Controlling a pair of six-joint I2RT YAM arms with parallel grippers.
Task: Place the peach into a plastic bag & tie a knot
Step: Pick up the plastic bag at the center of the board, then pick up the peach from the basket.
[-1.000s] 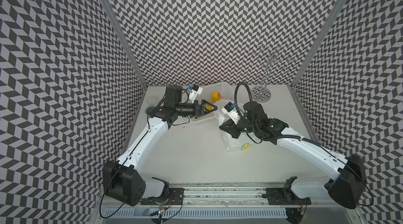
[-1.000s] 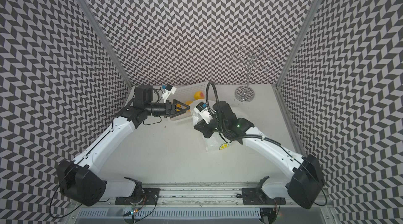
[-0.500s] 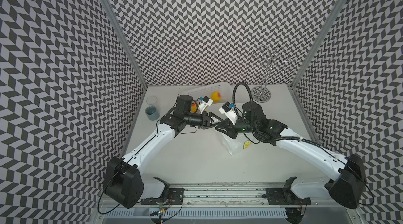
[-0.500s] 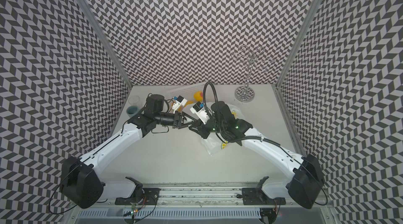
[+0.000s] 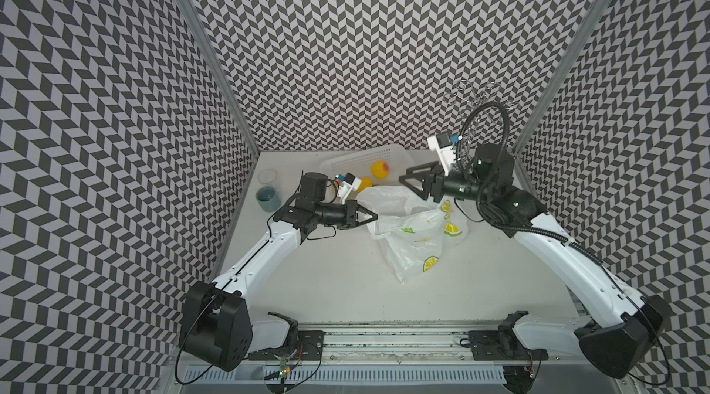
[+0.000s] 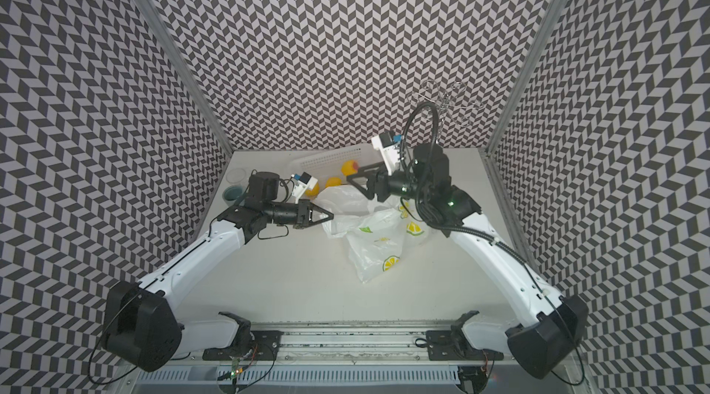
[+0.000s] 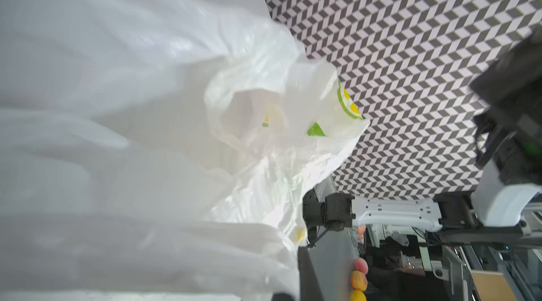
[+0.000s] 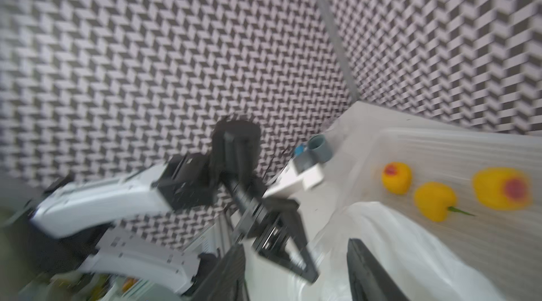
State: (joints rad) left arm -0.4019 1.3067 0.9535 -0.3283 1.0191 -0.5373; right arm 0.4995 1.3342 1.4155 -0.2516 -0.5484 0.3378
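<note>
Resting on the pale tabletop (image 5: 345, 288): crumpled plastic bag (image 5: 418, 234) (lemon-printed) near the middle, white perforated basket (image 5: 345, 159) at the back, grey-blue cup (image 5: 267, 198) far left.

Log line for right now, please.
left claw: shut on plastic bag edge | right claw: open, empty | peach: in basket

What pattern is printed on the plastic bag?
The plastic bag is white, printed with yellow lemon slices and green leaves; it shows clearest in a top view.
</note>
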